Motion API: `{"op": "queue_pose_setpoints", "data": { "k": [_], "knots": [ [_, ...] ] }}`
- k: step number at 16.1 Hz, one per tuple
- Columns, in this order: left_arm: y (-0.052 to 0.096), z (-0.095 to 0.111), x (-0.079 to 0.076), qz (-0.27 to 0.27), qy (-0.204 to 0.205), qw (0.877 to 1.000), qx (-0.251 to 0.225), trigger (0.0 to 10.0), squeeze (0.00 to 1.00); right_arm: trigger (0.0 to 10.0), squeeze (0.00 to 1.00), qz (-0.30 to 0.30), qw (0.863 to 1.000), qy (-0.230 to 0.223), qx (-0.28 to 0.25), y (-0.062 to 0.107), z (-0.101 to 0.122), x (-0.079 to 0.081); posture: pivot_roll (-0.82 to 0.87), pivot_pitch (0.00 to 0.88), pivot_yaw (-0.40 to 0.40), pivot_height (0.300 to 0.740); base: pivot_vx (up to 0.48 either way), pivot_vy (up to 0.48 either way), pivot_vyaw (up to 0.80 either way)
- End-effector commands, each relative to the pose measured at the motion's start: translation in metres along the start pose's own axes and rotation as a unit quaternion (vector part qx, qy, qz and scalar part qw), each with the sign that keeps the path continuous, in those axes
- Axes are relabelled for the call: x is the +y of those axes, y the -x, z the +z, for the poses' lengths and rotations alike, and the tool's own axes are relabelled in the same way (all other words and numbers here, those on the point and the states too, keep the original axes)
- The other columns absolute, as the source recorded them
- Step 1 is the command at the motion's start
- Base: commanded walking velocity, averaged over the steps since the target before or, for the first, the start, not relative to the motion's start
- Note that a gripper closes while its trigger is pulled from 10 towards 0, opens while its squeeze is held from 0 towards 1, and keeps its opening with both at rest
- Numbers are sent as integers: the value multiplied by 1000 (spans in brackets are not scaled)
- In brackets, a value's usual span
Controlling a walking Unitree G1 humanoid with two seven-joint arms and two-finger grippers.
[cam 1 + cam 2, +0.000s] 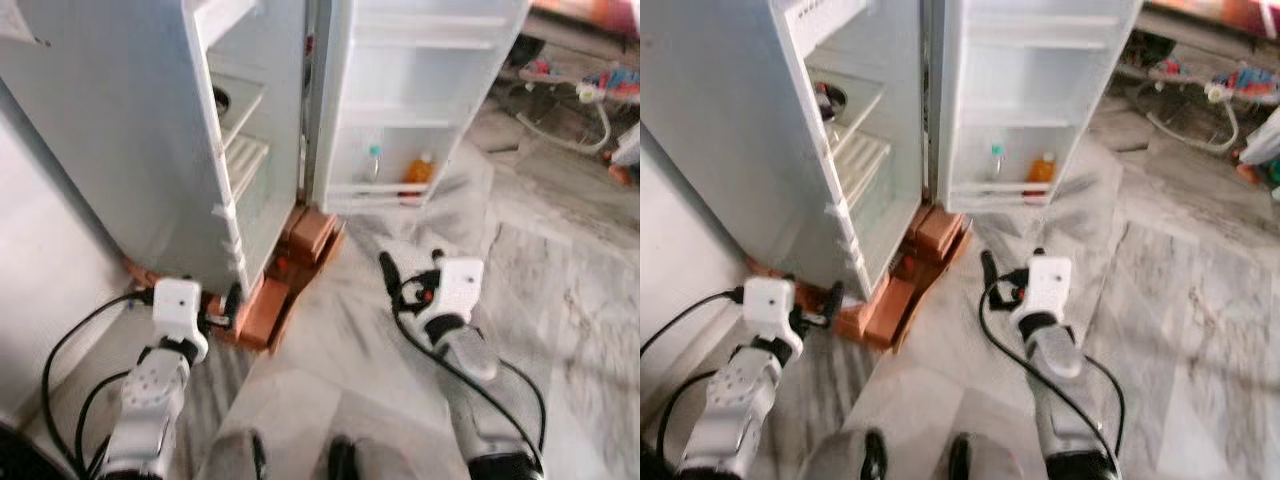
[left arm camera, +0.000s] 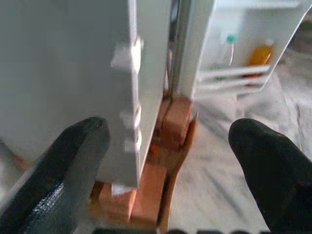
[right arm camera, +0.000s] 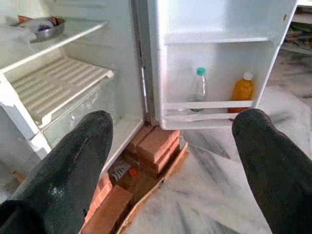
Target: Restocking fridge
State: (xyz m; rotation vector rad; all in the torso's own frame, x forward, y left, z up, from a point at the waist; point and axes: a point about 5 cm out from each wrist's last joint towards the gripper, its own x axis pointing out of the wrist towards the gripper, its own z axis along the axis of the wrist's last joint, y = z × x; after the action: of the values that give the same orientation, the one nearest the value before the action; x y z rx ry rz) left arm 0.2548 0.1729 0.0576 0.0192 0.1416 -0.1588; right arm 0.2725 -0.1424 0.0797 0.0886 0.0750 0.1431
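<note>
Fridge: I see a white fridge (image 1: 130, 130) standing open ahead of me and to my left, raised off the floor on red bricks (image 1: 265, 310).
Fridge door: the open door (image 1: 420, 90) swings out ahead of me, its inner racks facing me.
Door rack: on the lowest door shelf stand a clear bottle with a green cap (image 3: 199, 90) and, just beside it, an orange bottle with a white cap (image 3: 243, 90). They are upright and apart from each other.
Inside the fridge: a slatted white shelf (image 3: 53, 85) sits low in the cabinet. On the glass shelf above it rests a metal bowl (image 3: 43, 27).
Left gripper: my left gripper (image 2: 170, 161) is held low beside the fridge's near corner and the bricks. Its two black fingers (image 2: 63, 170) are spread wide with nothing between them.
Right gripper: my right gripper (image 3: 175, 161) is held low over the marble floor (image 1: 560, 280), pointing toward the open door and the bricks. Its fingers are also spread wide and empty.
Floor: grey-veined marble, with a sheet of brown cardboard (image 3: 156, 183) under the bricks.
Background: at far right, blurred clutter (image 1: 590, 85) lies on the floor, too unclear for me to identify.
My feet: two dark toes (image 1: 300, 460) show at the bottom edge of the head view.
</note>
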Motion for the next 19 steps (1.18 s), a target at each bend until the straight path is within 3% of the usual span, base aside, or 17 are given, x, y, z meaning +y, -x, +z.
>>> {"op": "queue_pose_setpoints", "data": {
  "k": [1,5,9,16,19],
  "knots": [
    [-3,5,-7,-1,7,1000,-4,10000,0,10000,0,-5,1000,3,5,2,-3,-4,101,103,-81,740,341,-334,0],
    [-11,9,-20,-10,15,1000,-8,10000,0,10000,0,6,1000,1,7,1,-7,5,98,89,-87,740,337,-338,0],
    [-13,8,-30,-22,16,1000,-5,10000,0,10000,0,2,1000,-1,4,-1,-7,1,92,81,-93,740,338,-337,0],
    [-18,7,-32,-28,3,1000,-2,10000,0,10000,0,3,1000,6,5,-6,-8,1,90,79,-89,740,292,-375,-629],
    [-20,10,-26,-1,4,1000,-1,10000,0,10000,0,4,1000,11,-2,-9,-4,1,83,98,-79,740,254,-404,-637]
  ]
}}
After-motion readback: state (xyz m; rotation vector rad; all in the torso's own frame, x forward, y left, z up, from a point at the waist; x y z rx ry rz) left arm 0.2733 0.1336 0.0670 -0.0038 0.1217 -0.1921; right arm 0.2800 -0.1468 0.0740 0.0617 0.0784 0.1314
